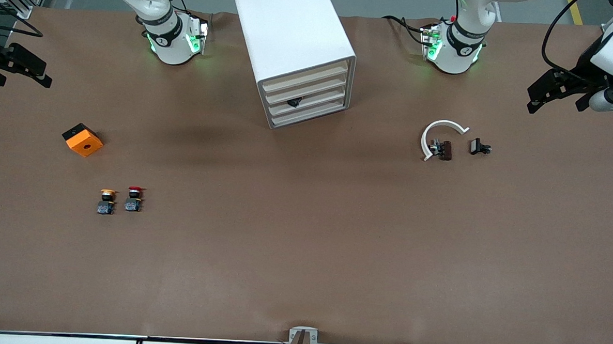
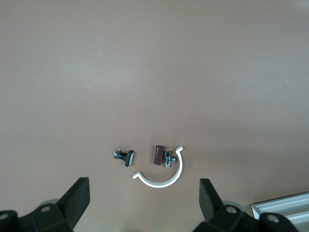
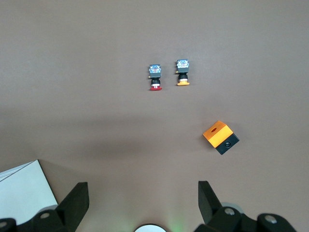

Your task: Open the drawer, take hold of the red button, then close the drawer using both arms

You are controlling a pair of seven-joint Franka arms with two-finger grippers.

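Note:
The white cabinet [image 1: 292, 32] stands at the table's robot end, between the two arm bases. Its four cream-fronted drawers are all pushed in. One drawer [image 1: 317, 98] carries a small black knob [image 1: 294, 102]. The red-capped button [image 1: 134, 199] stands on the table toward the right arm's end, beside the yellow-capped one [image 1: 106, 202]. It also shows in the right wrist view [image 3: 155, 77]. My right gripper [image 1: 23, 79] hangs open and empty high over that end of the table. My left gripper [image 1: 555, 102] hangs open and empty over the left arm's end. The fingers are spread wide in both wrist views [image 2: 145, 198] [image 3: 143, 200].
An orange cube with a hole [image 1: 83, 139] lies farther from the camera than the buttons. A white C-shaped ring [image 1: 443, 129], a brown part [image 1: 445, 150] and a black part [image 1: 479, 147] lie toward the left arm's end. The ring also shows in the left wrist view [image 2: 164, 181].

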